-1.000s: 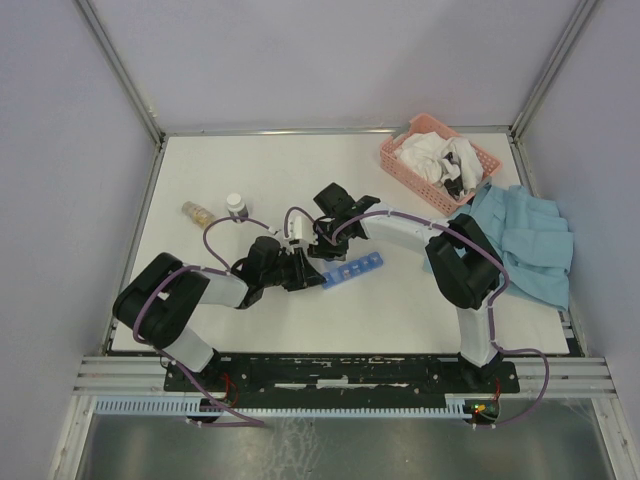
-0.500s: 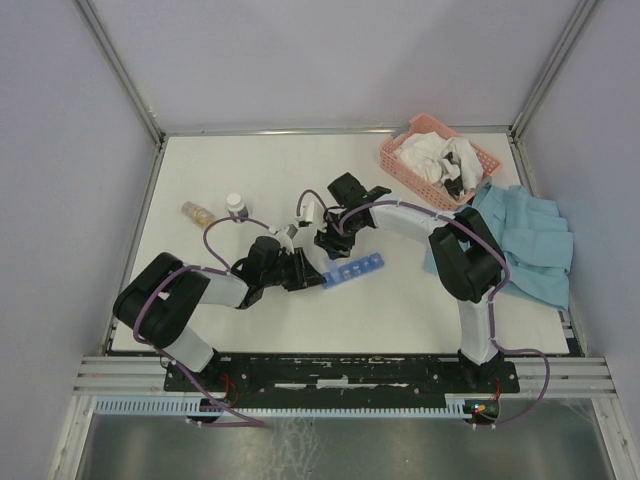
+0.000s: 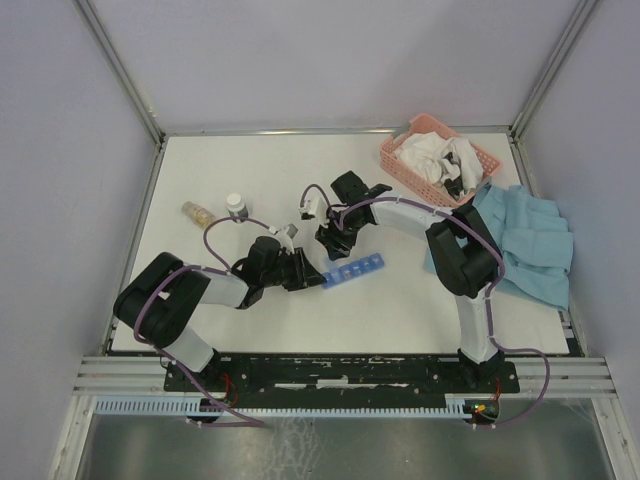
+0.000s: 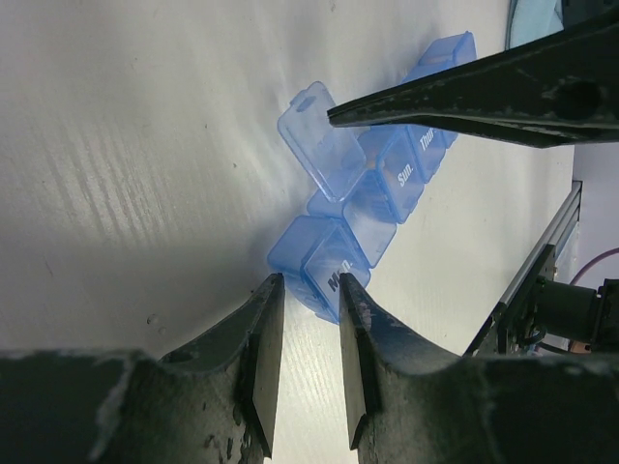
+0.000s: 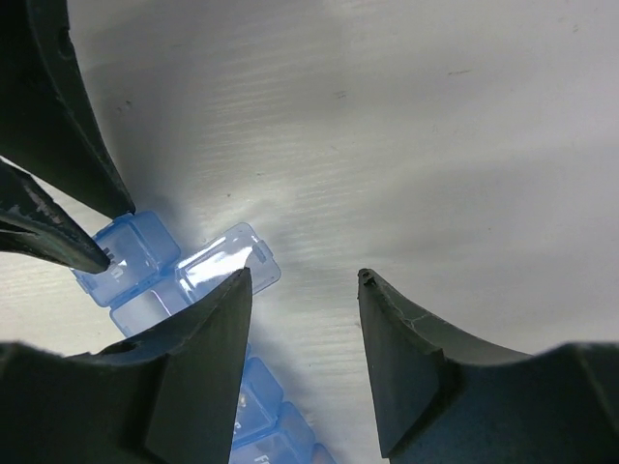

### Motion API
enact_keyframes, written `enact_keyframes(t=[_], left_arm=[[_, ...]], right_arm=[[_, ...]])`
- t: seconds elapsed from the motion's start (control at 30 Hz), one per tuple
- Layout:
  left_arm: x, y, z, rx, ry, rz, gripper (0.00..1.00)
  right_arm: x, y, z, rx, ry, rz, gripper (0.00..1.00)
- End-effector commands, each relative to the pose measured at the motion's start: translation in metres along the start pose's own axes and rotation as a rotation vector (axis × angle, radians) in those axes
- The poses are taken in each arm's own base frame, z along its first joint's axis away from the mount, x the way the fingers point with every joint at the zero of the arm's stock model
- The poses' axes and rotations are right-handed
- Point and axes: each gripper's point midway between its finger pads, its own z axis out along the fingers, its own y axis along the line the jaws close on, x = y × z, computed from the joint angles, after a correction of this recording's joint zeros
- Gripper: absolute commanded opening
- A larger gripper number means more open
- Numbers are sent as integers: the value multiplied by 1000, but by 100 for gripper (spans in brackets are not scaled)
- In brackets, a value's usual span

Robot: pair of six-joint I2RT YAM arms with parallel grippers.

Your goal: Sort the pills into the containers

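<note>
Opening the lids looks to be the step in hand: the left gripper (image 4: pixel 308 290) is clenched on the end cell of the strip (image 3: pixel 352 271), mid-table (image 3: pixel 250 170) towards the near edge, while the right gripper (image 5: pixel 302 280) — jaws apart, empty — has a finger at one raised lid (image 4: pixel 319 145), so the next move probably calls for catching the neighbouring lid's lip.

I work in a robotics lab cell: a white counter (image 3: pixel 300 170) boxed in by plain walls (image 3: pixel 330 60) and aluminium posts (image 3: pixel 118 68). I am bolted to slotted rails (image 3: pixel 560 372) at its near edge.
</note>
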Motion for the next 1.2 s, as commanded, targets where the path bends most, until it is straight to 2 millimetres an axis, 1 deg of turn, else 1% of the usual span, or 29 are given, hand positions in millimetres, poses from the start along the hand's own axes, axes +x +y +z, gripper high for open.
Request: enact_keyframes(t=[0.0, 0.13, 0.27, 0.33, 0.37, 0.4, 0.47, 0.53, 0.63, 0.73, 0.9, 0.93, 1.03, 1.07, 1.17], left_arm=[[1, 10, 3, -39, 3, 45, 35], [-1, 9, 3, -37, -2, 48, 35], [-3, 7, 4, -36, -2, 53, 35], [-5, 7, 5, -39, -1, 57, 35], [-6, 6, 5, -39, -1, 59, 35], [-6, 6, 5, -39, 0, 62, 35], [-8, 5, 6, -42, 1, 67, 35], [-11, 4, 8, -42, 0, 74, 36], [-16, 2, 10, -44, 0, 81, 36], [-22, 0, 13, -43, -1, 89, 37], [-34, -4, 18, -40, -6, 101, 40], [-38, -6, 18, -36, -13, 106, 42], [-51, -13, 11, -33, -60, 126, 51], [-55, -15, 7, -34, -79, 136, 56], [-70, -30, -11, -15, -159, 183, 63]], right_arm=[[-4, -8, 1, 24, 20, 32, 56], [3, -11, 3, 36, 58, 47, 56], [4, -10, 2, 28, 70, 52, 56], [0, -10, -1, 25, 57, 55, 56], [-5, -10, -7, 18, 37, 66, 56], [-12, -12, -14, 12, 8, 84, 56], [-26, -17, -34, 5, -55, 120, 57], [-35, -18, -56, 5, -101, 124, 58], [-46, -7, -86, -20, -175, 91, 63], [-48, 5, -108, -61, -226, 51, 66], [-54, 16, -139, -70, -283, -9, 66], [-56, 18, -145, -66, -295, -20, 66], [-64, 25, -168, -30, -340, -56, 66], [-67, 28, -175, -16, -352, -69, 66], [-77, 41, -200, 26, -400, -91, 66]])
